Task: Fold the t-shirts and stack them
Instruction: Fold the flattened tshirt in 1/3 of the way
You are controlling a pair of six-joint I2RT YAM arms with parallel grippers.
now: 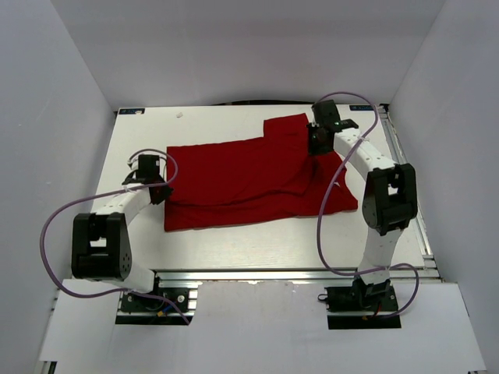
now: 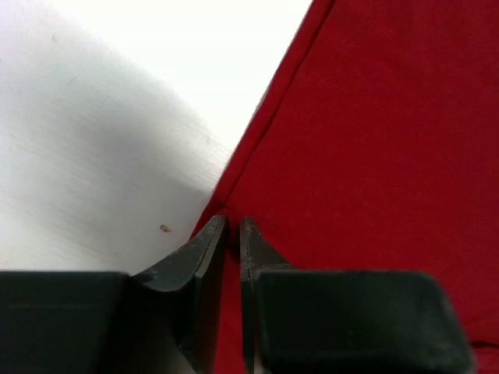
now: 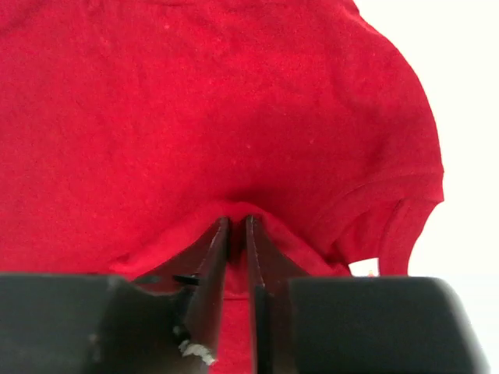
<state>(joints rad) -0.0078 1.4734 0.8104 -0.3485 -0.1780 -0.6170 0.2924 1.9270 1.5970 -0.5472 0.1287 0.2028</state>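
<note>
Left wrist view shows the left gripper (image 2: 234,222) at a narrow slit, nipping the near-left edge of the red t-shirt (image 1: 249,179), which lies across the middle of the white table (image 1: 234,249). The cloth looks light and limp, best taken at hems and corners. Its long axis runs left to right, sleeve end apparently to the right. There, farther off, the right gripper (image 3: 238,222), equally narrow, pinches a raised fold.

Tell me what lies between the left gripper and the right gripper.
Only the red t-shirt, spread across the table from one to the other; the top view shows it.
</note>
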